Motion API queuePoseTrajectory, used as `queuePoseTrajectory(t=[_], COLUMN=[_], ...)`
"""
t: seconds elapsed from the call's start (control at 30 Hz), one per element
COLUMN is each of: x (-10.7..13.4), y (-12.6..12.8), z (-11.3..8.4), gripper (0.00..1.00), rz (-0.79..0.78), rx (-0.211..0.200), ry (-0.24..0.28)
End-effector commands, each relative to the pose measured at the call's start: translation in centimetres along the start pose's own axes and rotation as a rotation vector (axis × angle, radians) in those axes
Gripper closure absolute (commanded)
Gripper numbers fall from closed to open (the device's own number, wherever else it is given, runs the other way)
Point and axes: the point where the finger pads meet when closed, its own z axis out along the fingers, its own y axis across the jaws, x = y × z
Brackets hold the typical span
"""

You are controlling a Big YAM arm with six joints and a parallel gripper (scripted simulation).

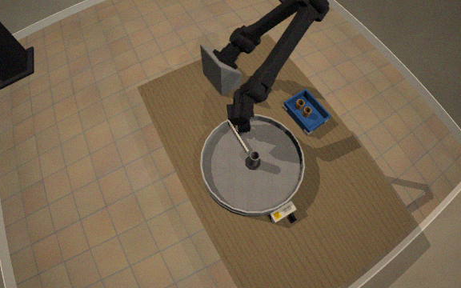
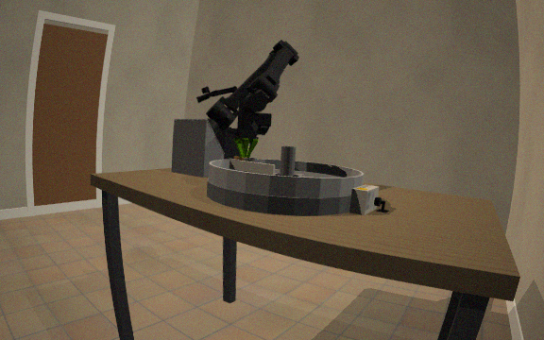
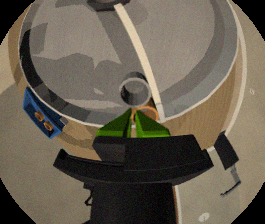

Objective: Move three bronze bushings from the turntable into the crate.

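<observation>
The gripper (image 2: 246,156) (image 3: 133,111) has its green fingers nearly together. They are shut on the near wall of a bronze bushing (image 3: 150,108), seen as an orange ring at the turntable's edge; its lower part is hidden. A grey bushing (image 3: 134,94) stands on the turntable (image 1: 250,192) (image 2: 286,190) (image 3: 73,30) just beyond the fingertips. The blue crate (image 1: 315,125) (image 3: 30,100) holds two bronze bushings, one (image 1: 299,104) (image 3: 39,115) beside the other (image 1: 306,111) (image 3: 48,126). The arm hides the fingers in the top view.
A cream guide bar (image 1: 238,136) (image 2: 253,167) (image 3: 138,50) runs inward from the turntable's rim, close beside the gripper. A grey post (image 1: 254,157) (image 2: 288,161) stands at the turntable's centre. A control box (image 1: 283,213) (image 2: 365,199) sits against the rim. A grey block (image 2: 192,146) stands behind the turntable.
</observation>
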Motion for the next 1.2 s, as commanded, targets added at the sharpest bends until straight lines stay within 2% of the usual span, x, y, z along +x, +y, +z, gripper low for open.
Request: queuePoseTrajectory(t=[0.0, 0.17, 0.33, 0.67, 0.73, 1.17], x=[-0.4, -0.4, -1.8, -1.9, -1.9, -1.8], y=[-0.6, -0.6, -0.1, -0.1, -0.1, -0.1], z=[0.0, -0.2, -2.2, -5.7, -5.7, -12.0], gripper=[1.00, 1.00, 1.00, 1.00, 1.00, 1.00], rz=[0.006, 0.006, -0.022, -0.024, -0.024, -0.025], rx=[0.011, 0.010, 0.014, 0.018, 0.018, 0.024], ry=[-0.005, -0.007, -0.042, -0.046, -0.046, -0.050])
